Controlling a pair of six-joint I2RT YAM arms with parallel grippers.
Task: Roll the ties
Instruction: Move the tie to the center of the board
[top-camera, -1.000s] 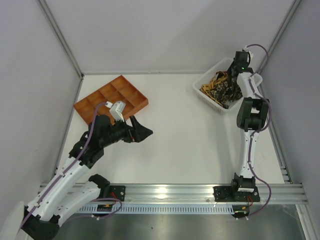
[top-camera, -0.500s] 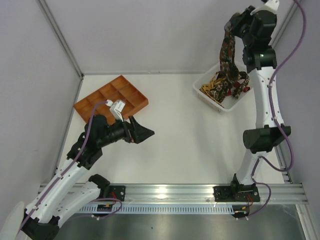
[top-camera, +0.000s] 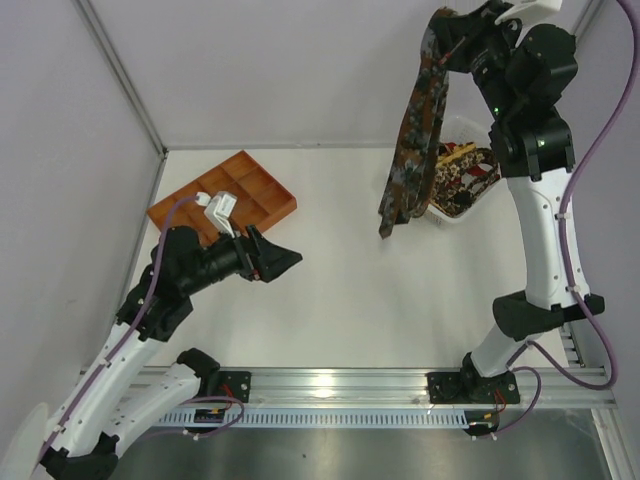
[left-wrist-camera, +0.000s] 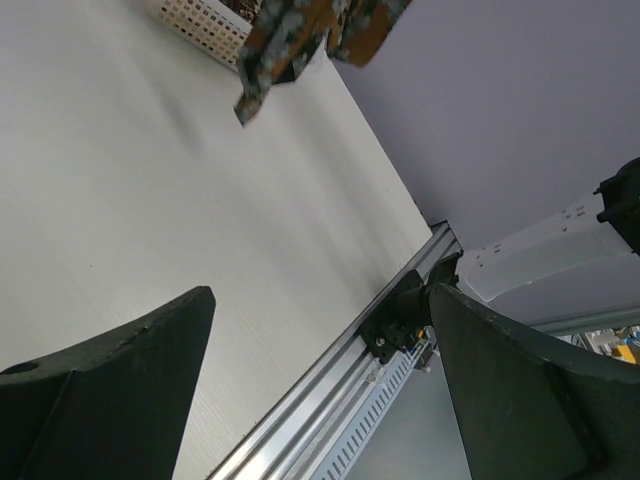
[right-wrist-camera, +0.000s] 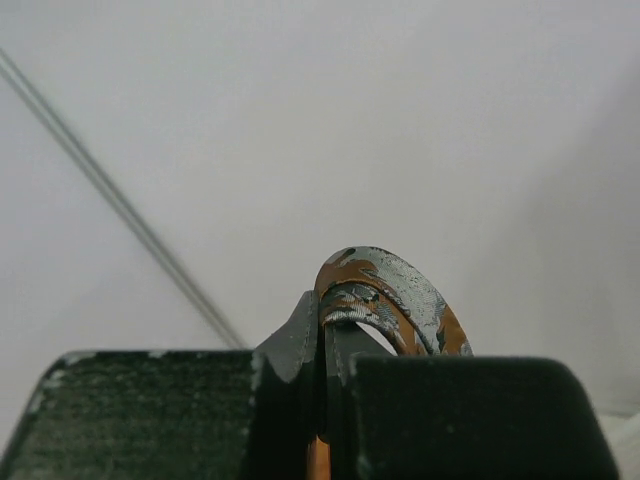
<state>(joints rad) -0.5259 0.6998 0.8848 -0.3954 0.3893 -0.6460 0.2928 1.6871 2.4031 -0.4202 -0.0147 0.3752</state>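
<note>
A long tie (top-camera: 412, 130) patterned in brown, rust and grey hangs high over the table, its ends dangling down to the left of the white basket (top-camera: 447, 215). My right gripper (top-camera: 447, 27) is shut on the tie's top fold. In the right wrist view the fabric loops (right-wrist-camera: 400, 290) over the closed right gripper (right-wrist-camera: 325, 345). More ties (top-camera: 465, 172) lie bunched in the basket. My left gripper (top-camera: 286, 259) hovers open and empty over the left middle of the table. In the left wrist view the left gripper (left-wrist-camera: 320, 385) faces the bare table and the metal rail.
An orange compartment tray (top-camera: 245, 180) sits at the back left, just behind my left wrist. The metal rail (top-camera: 330, 382) runs along the near edge. Grey walls enclose the back and both sides. The basket's wall (left-wrist-camera: 205, 20) shows in the left wrist view.
My right arm has risen and swung left, pulling one tie up out of the basket until it hangs free. The left arm has shifted slightly, still open.
</note>
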